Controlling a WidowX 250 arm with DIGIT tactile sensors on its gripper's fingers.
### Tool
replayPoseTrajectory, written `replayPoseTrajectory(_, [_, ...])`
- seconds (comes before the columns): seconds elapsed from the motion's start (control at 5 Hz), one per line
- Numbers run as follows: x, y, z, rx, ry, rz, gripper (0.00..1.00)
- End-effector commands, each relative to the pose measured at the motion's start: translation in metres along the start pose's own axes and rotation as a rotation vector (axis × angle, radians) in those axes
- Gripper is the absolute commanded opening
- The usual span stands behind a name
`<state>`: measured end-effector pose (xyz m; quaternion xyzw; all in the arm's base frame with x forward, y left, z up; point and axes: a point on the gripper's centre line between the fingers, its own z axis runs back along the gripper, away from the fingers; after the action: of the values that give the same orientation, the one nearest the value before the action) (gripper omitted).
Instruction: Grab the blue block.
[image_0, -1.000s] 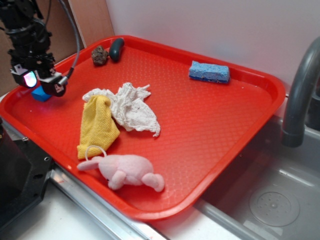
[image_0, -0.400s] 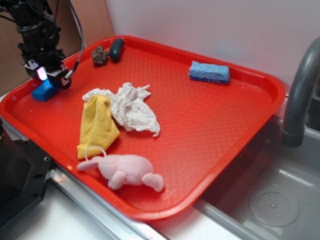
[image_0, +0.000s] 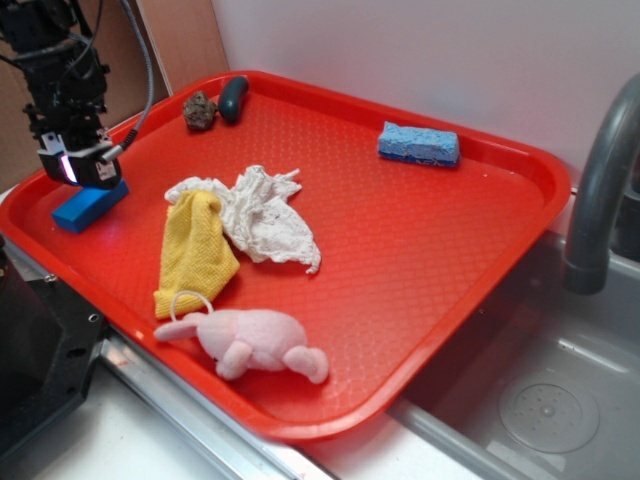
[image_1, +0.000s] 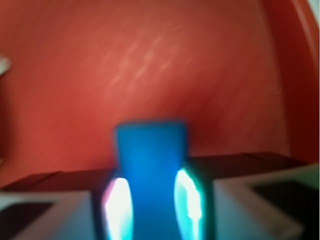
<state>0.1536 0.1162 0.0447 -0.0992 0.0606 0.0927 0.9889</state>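
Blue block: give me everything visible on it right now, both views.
The blue block is a small, sharp-edged rectangular brick, smooth and saturated blue, solid-looking. It lies flat on the red tray near the tray's left rim, its long axis running diagonally in the exterior view. The gripper sits directly over its upper end. In the blurred wrist view the block runs between the two glowing fingers, which flank its sides closely; whether they press on it cannot be told. Nothing else touches it.

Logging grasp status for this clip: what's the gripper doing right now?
Gripper: the blue block sits between its fingers; whether it is clamped cannot be told.
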Motion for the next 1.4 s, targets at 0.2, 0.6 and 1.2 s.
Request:
replayPoseTrajectory(0.2, [-0.008, 0.006, 0.030, 0.182, -0.118, 0.034, 1.00])
replayPoseTrajectory(0.6, [-0.003, 0.020, -0.007, 0.155, -0.238, 0.114, 1.00])
replayPoseTrajectory(1.2, [-0.024, 0.016, -0.041, 0.134, -0.136, 0.008, 1.00])
